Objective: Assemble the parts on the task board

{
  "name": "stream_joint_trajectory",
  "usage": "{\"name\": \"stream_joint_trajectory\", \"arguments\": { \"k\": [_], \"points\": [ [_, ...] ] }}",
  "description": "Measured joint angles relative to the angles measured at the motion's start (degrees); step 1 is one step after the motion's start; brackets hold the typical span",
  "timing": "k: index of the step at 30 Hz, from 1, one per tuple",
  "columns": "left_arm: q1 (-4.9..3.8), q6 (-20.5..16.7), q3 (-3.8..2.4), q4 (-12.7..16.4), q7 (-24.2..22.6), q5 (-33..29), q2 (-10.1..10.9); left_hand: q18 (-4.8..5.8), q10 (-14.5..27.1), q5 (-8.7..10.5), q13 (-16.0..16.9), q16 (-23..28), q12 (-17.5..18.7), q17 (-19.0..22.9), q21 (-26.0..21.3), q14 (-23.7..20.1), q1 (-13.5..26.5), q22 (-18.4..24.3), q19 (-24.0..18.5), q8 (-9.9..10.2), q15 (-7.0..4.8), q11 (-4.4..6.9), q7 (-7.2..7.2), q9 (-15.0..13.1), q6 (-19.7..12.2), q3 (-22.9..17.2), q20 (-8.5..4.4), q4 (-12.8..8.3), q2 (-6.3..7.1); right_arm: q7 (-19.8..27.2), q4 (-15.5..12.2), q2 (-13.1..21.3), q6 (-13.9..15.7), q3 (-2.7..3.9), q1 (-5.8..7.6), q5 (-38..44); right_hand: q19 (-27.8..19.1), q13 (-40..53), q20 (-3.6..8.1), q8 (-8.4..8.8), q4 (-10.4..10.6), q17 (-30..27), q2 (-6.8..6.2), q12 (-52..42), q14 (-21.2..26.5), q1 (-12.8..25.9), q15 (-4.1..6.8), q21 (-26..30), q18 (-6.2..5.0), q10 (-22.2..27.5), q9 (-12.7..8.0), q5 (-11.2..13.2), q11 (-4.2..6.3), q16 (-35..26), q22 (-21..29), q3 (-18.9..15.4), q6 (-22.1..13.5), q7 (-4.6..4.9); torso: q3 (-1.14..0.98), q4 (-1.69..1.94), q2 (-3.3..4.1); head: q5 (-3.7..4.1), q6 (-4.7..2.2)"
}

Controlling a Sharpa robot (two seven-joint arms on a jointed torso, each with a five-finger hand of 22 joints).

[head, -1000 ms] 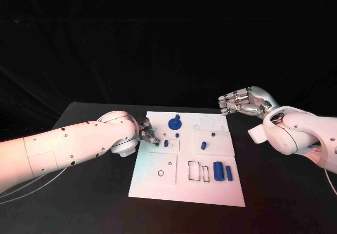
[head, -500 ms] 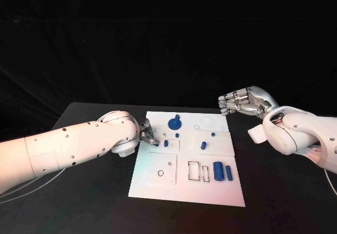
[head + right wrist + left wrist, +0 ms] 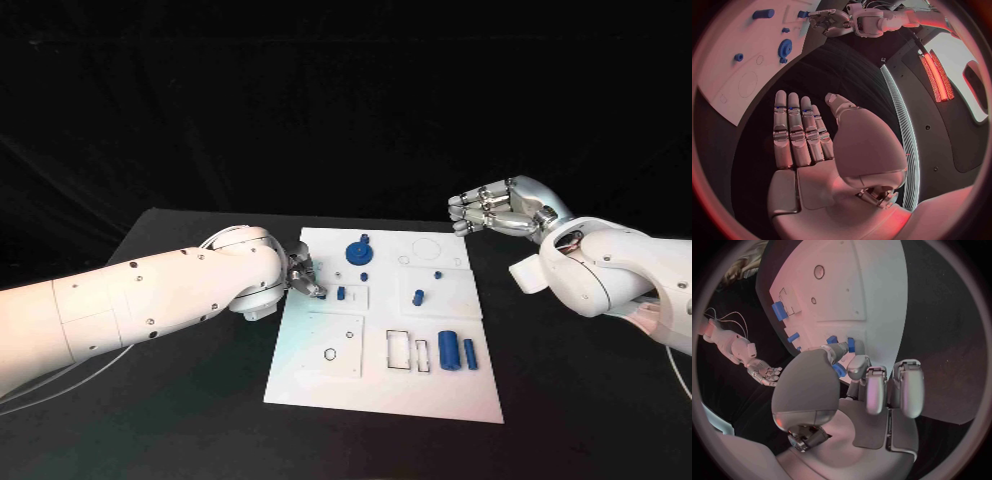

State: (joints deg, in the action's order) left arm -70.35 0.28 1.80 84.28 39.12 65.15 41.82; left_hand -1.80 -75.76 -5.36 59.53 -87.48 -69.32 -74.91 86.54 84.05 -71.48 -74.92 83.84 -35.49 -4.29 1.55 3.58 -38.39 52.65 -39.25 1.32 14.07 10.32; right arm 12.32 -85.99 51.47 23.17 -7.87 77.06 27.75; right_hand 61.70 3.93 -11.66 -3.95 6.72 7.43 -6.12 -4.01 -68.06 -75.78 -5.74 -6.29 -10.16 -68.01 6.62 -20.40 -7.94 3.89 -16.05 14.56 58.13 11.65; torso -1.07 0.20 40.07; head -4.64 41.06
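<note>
The left hand is pinching a small blue part at the board's left edge. The right hand is hovering empty, fingers apart. Several parts, including two cylinders, are lying loose; assembly looks barely begun.

Both arms wear smooth white rounded shells dotted with small dark screw holes, a thin pale cable trailing beneath each, and end in the silver, segmented left hand and right hand with grey fingertip pads.
</note>
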Motion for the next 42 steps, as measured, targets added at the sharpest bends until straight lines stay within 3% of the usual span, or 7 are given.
{"name": "stream_joint_trajectory", "arguments": {
  "k": [13, 18, 23, 31, 42],
  "points": [
    [-0.01, 0.2, 0.01, -0.7, 0.4, 0.1, -0.6, 0.0, -0.7, 0.0, 0.7, 0.0, -0.8, 0.0, 0.4, -0.2, 4.4, 0.0, 0.2, -2.3, -0.63, 0.71, -0.42, -0.8, -0.4, -3.5, -0.21, -3.4, 1.15, 0.0, -0.2, 0.0, 0.0, 0.0, -0.01, 0.0, 0.0, 0.0, 0.0, 0.0, 0.0, 0.0, 0.0, 0.0, 0.0, 0.0, 0.0, 0.0, 0.0, 0.0, 0.0, 0.0, 0.0, 0.0, 0.0, 0.0, 0.0, 0.0, -0.05, 0.0, -0.01, 0.05, 0.06],
    [-0.02, 0.4, 0.0, -1.0, 0.4, 0.0, -0.8, 0.01, -0.9, 0.01, 0.8, 0.0, -0.8, 0.0, 0.7, 0.0, 5.5, 0.0, 0.2, -2.7, -0.83, 0.91, -0.43, -0.8, -0.4, -4.1, -0.58, -4.0, 0.79, 0.0, -0.2, 0.1, 0.0, 0.0, -0.01, 0.0, 0.0, 0.0, 0.0, 0.0, 0.0, 0.0, 0.0, 0.0, 0.0, 0.0, 0.0, 0.0, 0.0, 0.0, 0.0, 0.0, 0.0, 0.0, 0.0, 0.0, 0.0, 0.0, -0.05, -0.01, -0.04, 0.05, 0.06],
    [-0.04, 0.6, -0.03, -1.2, 0.5, -0.1, -1.0, 0.0, -1.0, 0.01, 0.9, 0.0, -1.0, 0.0, 0.7, 0.0, 6.2, 0.0, 0.2, -2.8, -0.83, 1.03, -0.67, -0.6, -0.2, -2.5, -0.62, -2.9, 0.69, 0.0, -0.3, 0.1, 0.0, 0.0, -0.01, 0.0, 0.0, 0.0, 0.0, 0.0, 0.0, -0.1, 0.0, 0.0, 0.0, 0.0, 0.0, 0.0, 0.0, 0.0, 0.0, -0.2, 0.0, 0.0, 0.1, 0.0, 0.0, 0.0, -0.04, -0.01, -0.04, 0.16, 0.16],
    [0.05, 0.8, 0.07, -1.4, 0.6, -0.2, -1.2, 0.0, -1.4, -0.01, 1.1, 0.0, -1.2, 0.0, 0.7, -0.1, 7.1, 0.0, 0.2, -3.7, -0.96, 1.43, -2.46, -0.1, 1.6, 2.4, -0.62, -0.7, 0.54, 0.0, -0.4, 0.1, 0.0, 0.0, -0.01, 0.0, 0.0, 0.0, 0.0, 0.0, 0.0, -0.1, 0.0, 0.0, 0.0, 0.0, 0.0, 0.0, 0.0, 0.0, 0.0, -0.2, 0.0, 0.0, 0.1, 0.0, 0.0, 0.0, -0.02, 0.03, -0.04, 0.24, 0.11],
    [0.08, 1.1, 0.09, -1.6, 0.8, -0.4, -1.4, 0.0, -1.4, -0.08, 1.5, -0.2, -1.4, 0.0, 0.9, -0.2, 7.1, 0.0, 0.2, -3.5, -1.03, 1.43, -2.78, 0.6, 1.9, 7.5, -0.62, 1.4, 0.53, 0.0, -0.4, 0.1, 0.1, 0.0, -0.02, 0.0, 0.0, 0.0, 0.0, 0.0, 0.0, 0.0, 0.0, 0.0, 0.0, 0.0, 0.0, 0.0, 0.0, 0.0, 0.0, -0.2, 0.0, 0.0, 0.1, 0.0, 0.0, 0.0, 0.01, 0.05, -0.03, 0.36, 0.1]
  ]
}}
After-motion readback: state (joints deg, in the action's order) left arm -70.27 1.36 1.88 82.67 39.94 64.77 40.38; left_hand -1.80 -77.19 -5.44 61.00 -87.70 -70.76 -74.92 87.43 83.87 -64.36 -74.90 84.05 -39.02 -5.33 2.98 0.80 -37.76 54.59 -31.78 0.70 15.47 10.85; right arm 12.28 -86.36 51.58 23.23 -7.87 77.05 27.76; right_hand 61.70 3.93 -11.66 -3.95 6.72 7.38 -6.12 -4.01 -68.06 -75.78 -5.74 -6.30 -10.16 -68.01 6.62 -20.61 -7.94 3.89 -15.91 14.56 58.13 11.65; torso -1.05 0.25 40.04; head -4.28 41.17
